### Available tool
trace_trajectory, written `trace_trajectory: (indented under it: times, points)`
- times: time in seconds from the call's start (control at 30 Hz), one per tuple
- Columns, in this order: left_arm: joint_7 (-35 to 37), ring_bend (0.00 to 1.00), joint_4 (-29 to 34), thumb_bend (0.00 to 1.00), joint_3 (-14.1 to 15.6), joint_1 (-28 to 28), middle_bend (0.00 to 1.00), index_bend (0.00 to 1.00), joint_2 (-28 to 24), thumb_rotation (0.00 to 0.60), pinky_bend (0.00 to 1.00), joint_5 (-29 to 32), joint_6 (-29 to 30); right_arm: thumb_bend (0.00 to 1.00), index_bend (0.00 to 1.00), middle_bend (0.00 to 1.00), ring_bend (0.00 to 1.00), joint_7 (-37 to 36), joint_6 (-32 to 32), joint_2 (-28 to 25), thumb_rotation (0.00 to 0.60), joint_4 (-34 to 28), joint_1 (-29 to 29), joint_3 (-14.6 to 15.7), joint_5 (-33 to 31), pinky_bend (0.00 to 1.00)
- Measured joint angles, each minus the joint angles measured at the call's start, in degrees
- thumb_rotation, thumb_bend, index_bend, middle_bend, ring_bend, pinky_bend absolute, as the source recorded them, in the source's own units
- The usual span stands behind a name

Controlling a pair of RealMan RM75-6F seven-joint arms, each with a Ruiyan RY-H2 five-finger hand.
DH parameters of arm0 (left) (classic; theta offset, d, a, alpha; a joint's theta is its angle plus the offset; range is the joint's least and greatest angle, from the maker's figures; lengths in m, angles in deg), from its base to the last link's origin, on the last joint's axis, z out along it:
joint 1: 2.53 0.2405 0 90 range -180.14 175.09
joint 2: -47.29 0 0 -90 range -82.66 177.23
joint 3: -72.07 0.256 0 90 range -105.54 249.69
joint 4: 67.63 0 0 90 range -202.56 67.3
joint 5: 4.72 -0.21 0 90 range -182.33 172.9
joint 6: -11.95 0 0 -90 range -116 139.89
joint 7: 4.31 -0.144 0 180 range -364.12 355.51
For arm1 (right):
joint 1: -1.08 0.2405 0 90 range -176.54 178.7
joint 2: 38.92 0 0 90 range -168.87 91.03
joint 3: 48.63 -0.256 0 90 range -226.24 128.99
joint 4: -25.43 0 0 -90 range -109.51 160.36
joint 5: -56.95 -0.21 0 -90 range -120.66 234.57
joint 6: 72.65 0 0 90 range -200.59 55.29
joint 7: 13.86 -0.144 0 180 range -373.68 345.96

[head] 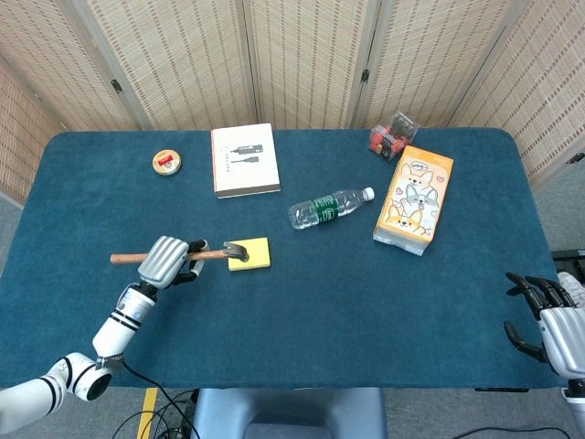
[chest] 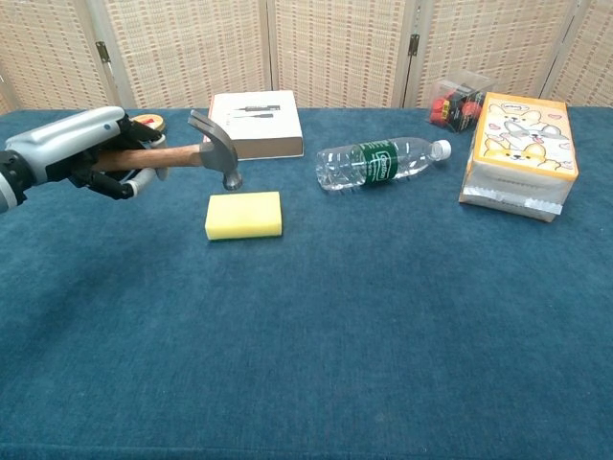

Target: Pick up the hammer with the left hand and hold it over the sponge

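Blue cloth table [head: 366, 302] | left hand [head: 164, 261] clamps wooden-handled steel hammer [chest: 196, 155], head poised above yellow rectangular sponge [chest: 244, 215] beside it | right hand [head: 548, 320] empty, fingers apart

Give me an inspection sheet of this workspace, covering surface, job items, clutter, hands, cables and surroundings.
Surface: table covered in dark blue cloth.
Job's things: hammer held above the table, its head over the sponge in the head view; the sponge lies flat on the cloth.
Clutter: book, round tin, water bottle lying on its side, cartoon box, small clear box with red and dark items.
Hands: left hand grips the hammer's handle; right hand holds nothing, at the table's near right edge.
Cables: dark cables under the near edge.
Surroundings: woven folding screens behind the table.
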Motion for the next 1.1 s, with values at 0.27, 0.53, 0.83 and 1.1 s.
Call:
trace_trajectory:
  times: [0.27,0.53,0.83,1.1]
  points:
    - [-1.6,0.82,-6.5,0.67,0.0,-1.2,0.93,0.80,3.3,0.600,0.71,2.1,-3.9,0.30,0.16,0.34,0.18,0.5,0.2,-0.1,0.600,-0.3,-0.1,0.0,-0.4,0.19]
    - [-4.5,0.82,-10.6,0.67,0.6,-2.0,0.93,0.80,6.6,0.600,0.71,3.2,-6.4,0.30,0.16,0.34,0.18,0.6,0.0,-0.3,0.600,-0.6,-0.3,0.0,-0.4,0.19]
    - [-2.0,0.81,-1.7,0.67,-1.1,-1.5,0.93,0.80,1.4,0.600,0.71,3.0,-2.8,0.30,0.16,0.34,0.18,0.1,-0.3,0.0,0.600,0.0,-0.6,0.1,-0.3,0.19]
    - [-4.4,0.81,-1.6,0.67,-0.9,-2.2,0.93,0.80,2.2,0.600,0.71,4.0,-5.3,0.30,0.16,0.34,0.18,-0.2,-0.3,0.0,0.600,0.4,-0.8,0.0,-0.6,0.19]
